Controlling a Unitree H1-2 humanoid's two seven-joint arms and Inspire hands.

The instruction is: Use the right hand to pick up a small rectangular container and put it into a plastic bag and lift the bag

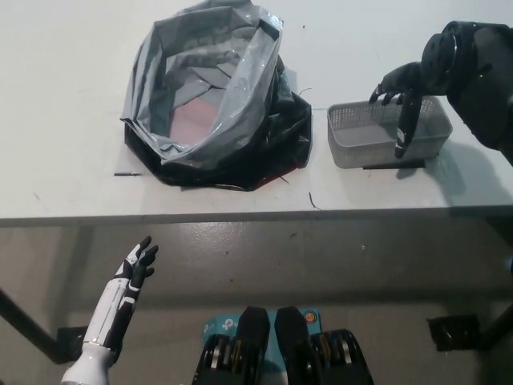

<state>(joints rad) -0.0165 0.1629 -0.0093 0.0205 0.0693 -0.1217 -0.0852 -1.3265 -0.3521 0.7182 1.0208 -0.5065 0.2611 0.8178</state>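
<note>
On the pale bench (72,120), near its front edge, sat the plastic bag (210,96): grey film rolled down over a black outer layer, mouth spread wide and propped open. That looked deliberate, since a gaping mouth would let something be dropped in from above without a second hand to hold it.

To the bag's right, a short gap apart, stood the small rectangular container (369,138), a grey mesh basket, upright and flat on the bench, apparently empty. Its long side faced the front edge, which put its far rim within reach of the arm coming in from the right.

Right hand (401,88), black: over the container's far right part, fingers (403,128) partly spread. One long finger pointed down across the basket's near rim, while others curled at the far rim. Judged a grip being formed; not closed, nothing lifted.

Left hand (136,269), white: below the bench edge at lower left, fingers apart, holding nothing, idle.
</note>
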